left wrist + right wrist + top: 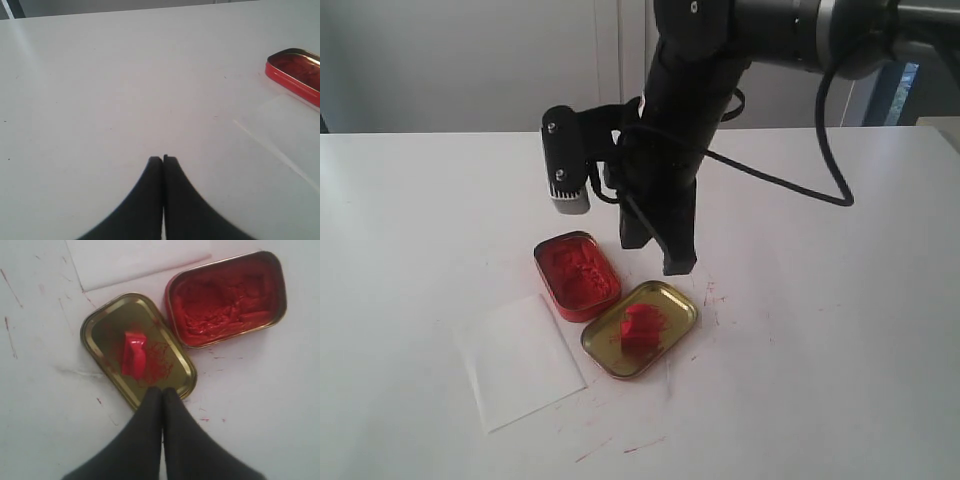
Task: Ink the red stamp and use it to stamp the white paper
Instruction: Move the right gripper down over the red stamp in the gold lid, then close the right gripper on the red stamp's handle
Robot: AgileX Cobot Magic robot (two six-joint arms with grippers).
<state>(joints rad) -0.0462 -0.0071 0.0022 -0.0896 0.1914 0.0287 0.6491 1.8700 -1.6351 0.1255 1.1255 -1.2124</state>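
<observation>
Your white table [840,330] fills every view, and everything on it is grouped around the red ink tin [576,275]. Take that tin as your reference.

The black right arm [690,90] reaches down from above and ends just to the right of the tin, with its wrist camera [565,165] hanging over the table beside it.

Your right gripper [161,389] has its two dark fingers pressed flat together and holds nothing. It hangs close beside the tin, its tips over the rim of the gold lid [610,352]. They are clear of the ink paste and of the stamp.

Your left gripper [163,159] is also pressed together and empty. It sits over bare table well apart from the tin, which shows only at the edge of that wrist view. The exterior view does not show this gripper.

The white paper [520,360] lies flat just beside the tin, with one corner reaching up to the tin's wall. You cannot tell from these views whether that corner touches it.

The tin itself is open, rectangular with rounded corners, and full of crumbly red paste.

The gold lid lies open side up against the tin on the side away from the paper. Its corner meets the tin's wall or nearly does, and its inside is smeared with red.

The red stamp [134,355] lies inside that lid, near its middle, so it is close to the tin but not in it. Nothing is gripping it.

Thin red streaks [710,295] mark the table just beyond the lid, on the far side from the tin.
</observation>
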